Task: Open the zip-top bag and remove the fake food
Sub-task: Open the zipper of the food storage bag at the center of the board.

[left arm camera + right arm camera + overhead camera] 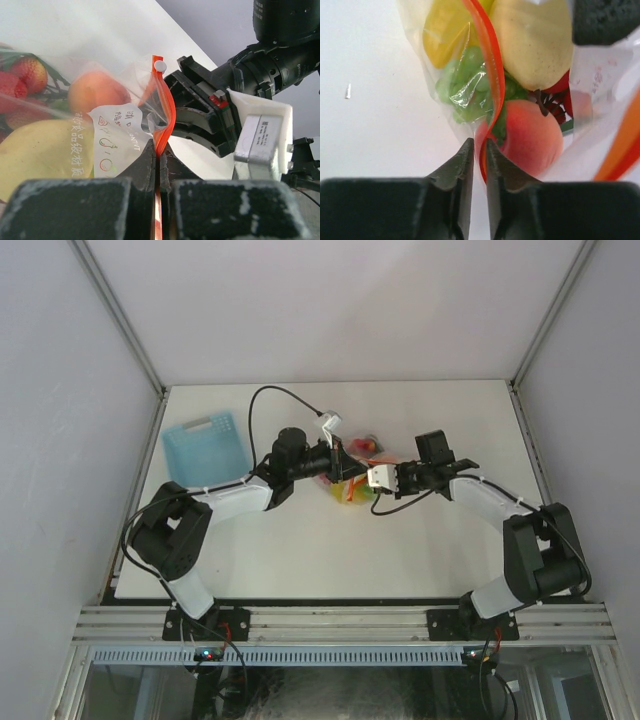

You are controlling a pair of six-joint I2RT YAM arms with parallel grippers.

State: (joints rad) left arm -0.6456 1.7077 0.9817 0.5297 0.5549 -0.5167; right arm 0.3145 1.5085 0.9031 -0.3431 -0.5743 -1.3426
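Observation:
The zip-top bag (356,480) lies at mid-table between both arms, clear plastic with a red-orange zip strip (164,107) and a white label (120,135). My left gripper (159,150) is shut on that strip, which stands pinched between its fingertips. From the opposite side my right gripper (479,146) holds the strip (490,55) between its nearly closed jaws. The fake food is inside the bag: a peach (532,140), green grapes (465,85), a yellow fruit (535,45) and strawberries (25,75).
A light-blue slotted basket (205,446) sits at the back left of the white table (300,550). The left arm's cable (270,395) loops above the bag. Grey walls close in the table on three sides.

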